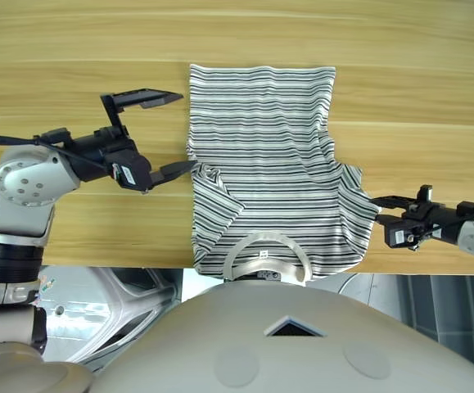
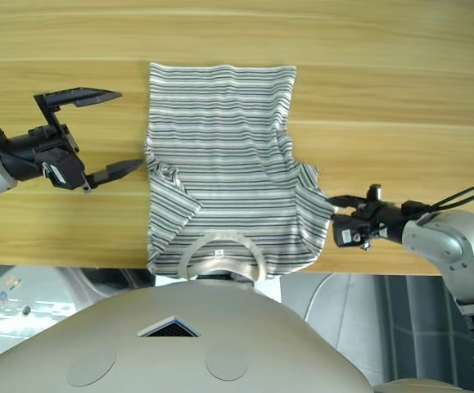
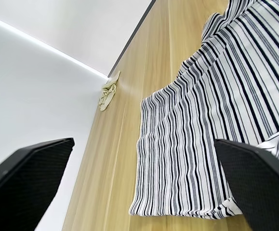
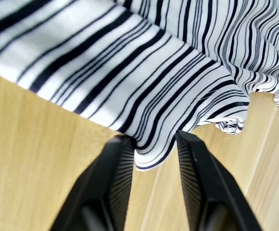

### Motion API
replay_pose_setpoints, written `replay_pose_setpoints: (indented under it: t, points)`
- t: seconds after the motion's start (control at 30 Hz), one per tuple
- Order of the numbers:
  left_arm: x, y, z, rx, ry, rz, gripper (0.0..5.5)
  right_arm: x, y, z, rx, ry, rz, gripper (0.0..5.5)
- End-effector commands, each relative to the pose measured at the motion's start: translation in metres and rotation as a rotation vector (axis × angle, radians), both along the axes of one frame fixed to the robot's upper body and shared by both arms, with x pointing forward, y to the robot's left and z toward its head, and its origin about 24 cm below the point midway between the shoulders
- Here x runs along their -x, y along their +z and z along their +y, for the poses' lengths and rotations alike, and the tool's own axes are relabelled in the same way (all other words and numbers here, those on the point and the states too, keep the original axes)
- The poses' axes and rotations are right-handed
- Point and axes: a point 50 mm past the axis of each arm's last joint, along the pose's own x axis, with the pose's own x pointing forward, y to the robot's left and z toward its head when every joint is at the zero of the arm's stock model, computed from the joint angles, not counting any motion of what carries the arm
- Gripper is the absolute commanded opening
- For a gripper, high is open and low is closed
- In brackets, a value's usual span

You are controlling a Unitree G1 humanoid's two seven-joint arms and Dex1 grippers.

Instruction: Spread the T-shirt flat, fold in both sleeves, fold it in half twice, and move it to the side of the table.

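We count one T-shirt (image 1: 261,164) and one table (image 1: 73,49). We count two grippers, a left gripper (image 1: 186,131) and a right gripper (image 4: 152,140). Each has two fingers (image 3: 28,178), so four in all. We also count one small beige thing (image 3: 109,90), and we cannot tell what it is.

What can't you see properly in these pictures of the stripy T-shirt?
- Left wrist view: the small pale thing at the table's far edge is too small to identify.
- Head views: the label inside the T-shirt's collar is too small to read.
- Right wrist view: the right gripper straddles a sleeve's edge; the picture's edges cut off the rest of the T-shirt.
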Motion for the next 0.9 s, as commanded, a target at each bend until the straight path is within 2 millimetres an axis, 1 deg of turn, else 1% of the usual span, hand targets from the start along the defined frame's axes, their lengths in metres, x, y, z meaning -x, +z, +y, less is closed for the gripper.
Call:
replay_pose_setpoints:
  t: [0.03,0.07,0.13,0.17,0.27,0.37,0.43,0.67,0.77,0.9]
  points:
    - [0.003,-0.001,-0.002,-0.023,-0.02,-0.007,5.4,0.014,-0.016,-0.003,0.03,-0.002,0.099,0.76]
    - [0.002,-0.001,-0.003,-0.023,-0.022,-0.008,5.4,0.012,-0.014,-0.005,0.035,-0.011,0.088,0.61]
    - [0.002,-0.001,-0.003,-0.024,-0.025,-0.01,5.4,0.009,-0.009,-0.009,0.039,-0.026,0.065,0.11]
    - [0.002,-0.001,-0.004,-0.024,-0.027,-0.012,5.4,0.007,-0.007,-0.012,0.044,-0.034,0.049,0.04]
    - [0.001,-0.001,-0.004,-0.024,-0.028,-0.014,5.4,0.002,0.003,-0.011,0.043,-0.026,-0.008,0.04]
    - [0.001,-0.002,-0.003,-0.024,-0.026,-0.015,5.4,-0.003,0.02,-0.002,0.009,0.012,-0.077,0.04]
    - [0.001,-0.002,-0.003,-0.024,-0.026,-0.015,5.4,-0.004,0.025,0.007,-0.005,0.054,-0.096,0.04]
    - [0.001,-0.004,-0.003,-0.028,-0.027,-0.01,5.4,0.002,0.019,0.029,-0.023,0.164,-0.056,0.04]
    - [0.0,-0.004,-0.003,-0.031,-0.024,-0.008,5.4,0.003,0.021,0.038,-0.031,0.206,-0.053,0.04]
    - [-0.001,-0.006,-0.003,-0.034,-0.021,-0.005,5.4,-0.002,0.027,0.043,-0.021,0.227,-0.067,0.04]
